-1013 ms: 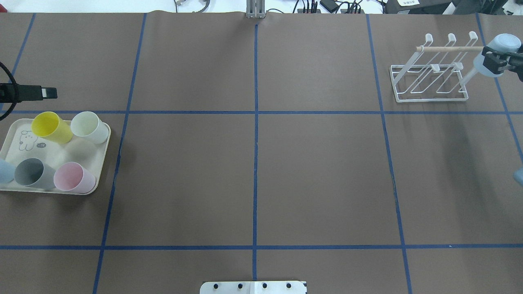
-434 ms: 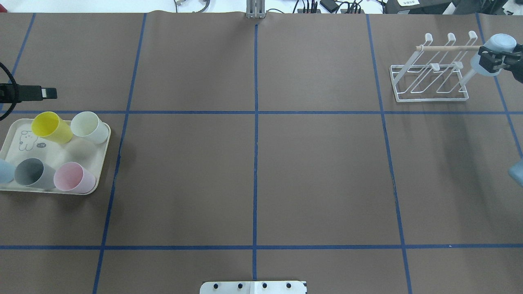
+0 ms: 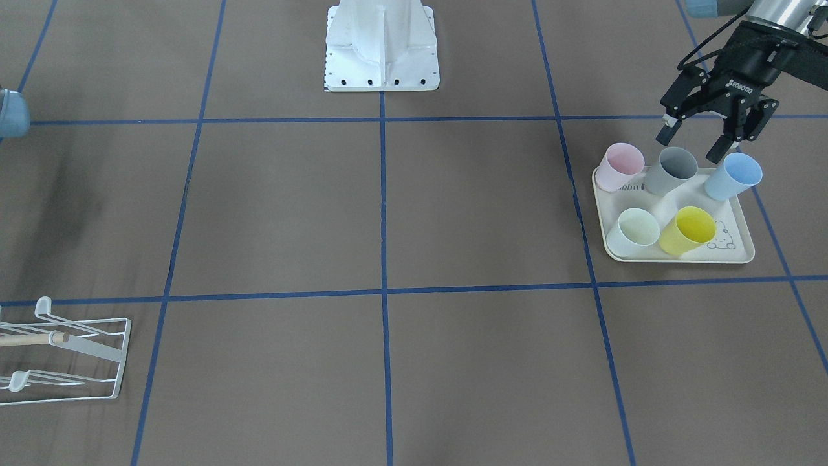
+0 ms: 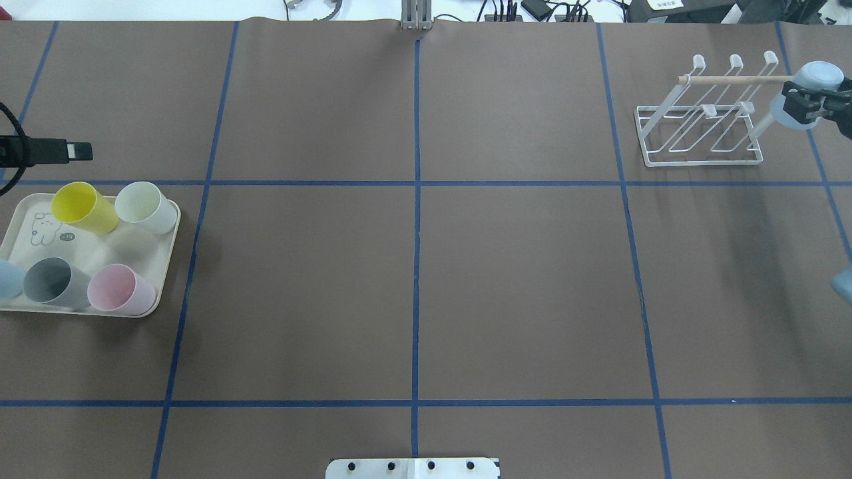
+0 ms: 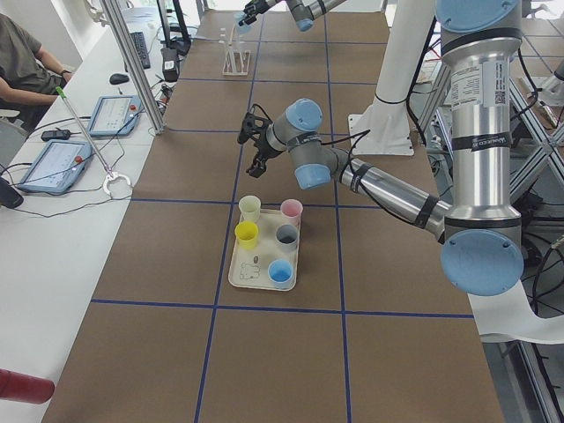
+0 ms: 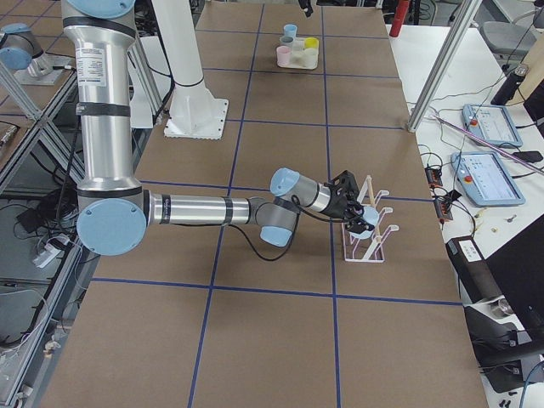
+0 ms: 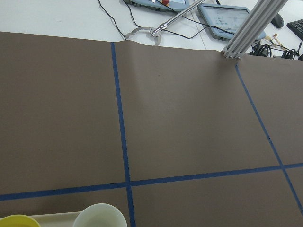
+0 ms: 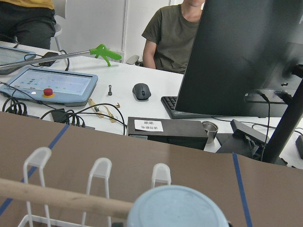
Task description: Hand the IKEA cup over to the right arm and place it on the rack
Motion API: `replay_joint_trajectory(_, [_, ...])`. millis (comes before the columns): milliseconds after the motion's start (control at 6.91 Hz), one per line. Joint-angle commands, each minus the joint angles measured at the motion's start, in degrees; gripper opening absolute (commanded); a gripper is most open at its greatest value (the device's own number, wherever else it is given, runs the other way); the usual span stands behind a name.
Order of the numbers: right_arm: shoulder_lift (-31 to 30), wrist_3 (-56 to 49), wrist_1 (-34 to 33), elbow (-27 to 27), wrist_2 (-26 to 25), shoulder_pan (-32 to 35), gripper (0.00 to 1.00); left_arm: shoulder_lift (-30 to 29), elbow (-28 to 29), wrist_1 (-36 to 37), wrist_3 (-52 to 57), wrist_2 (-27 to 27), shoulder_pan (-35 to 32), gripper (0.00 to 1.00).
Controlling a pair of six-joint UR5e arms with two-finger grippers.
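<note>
A light-blue IKEA cup (image 4: 819,72) hangs upside down at the right end of the white wire rack (image 4: 699,156), beside its wooden dowel (image 4: 732,79). My right gripper (image 4: 802,101) is shut on this cup. The right wrist view shows the cup's base (image 8: 177,208) low in the frame, with the rack's pegs (image 8: 99,172) just behind it. My left gripper (image 3: 691,144) stands open above the grey cup (image 3: 676,169) on the tray, holding nothing.
The cream rabbit-print tray (image 3: 679,257) carries pink (image 3: 620,165), blue (image 3: 734,175), white (image 3: 637,230) and yellow (image 3: 689,228) cups. People sit at a desk with monitors and tablets beyond the table's far edge (image 8: 170,33).
The right gripper has lowered the light-blue cup slightly at the rack's right end. The left arm and the tray's cups have not moved.
</note>
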Motion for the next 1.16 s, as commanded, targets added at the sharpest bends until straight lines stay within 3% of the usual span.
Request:
replay_joint_trajectory(0, [-0.29,0.15,0.10,-0.11,-0.01,0.09,1.00,0.09,-0.05,-0.02,0.00,-0.01,-0.01,1.00])
replay_joint_trajectory(434, [-0.20,0.50,0.10,1.38,0.60,0.09,1.00,0.00,0.13,0.07,0.35,-0.01,-0.01,1.00])
replay_joint_trajectory(579, [-0.46,0.59,-0.68,4.52,3.38,0.35,1.00,-0.09,0.65,1.72,1.66,-0.62,-0.01,0.99])
replay_joint_trajectory(724, [-0.90,0.67,-2.25,7.16,7.85,2.18,1.00,-0.44,0.48,8.78,10.54,-2.54,-0.10,0.99])
replay_joint_trajectory(1013, [-1.69,0.85,-13.28,18.02,10.71,3.25,1.00,-0.35,2.40,17.44,23.24,-2.82,-0.54,1.00])
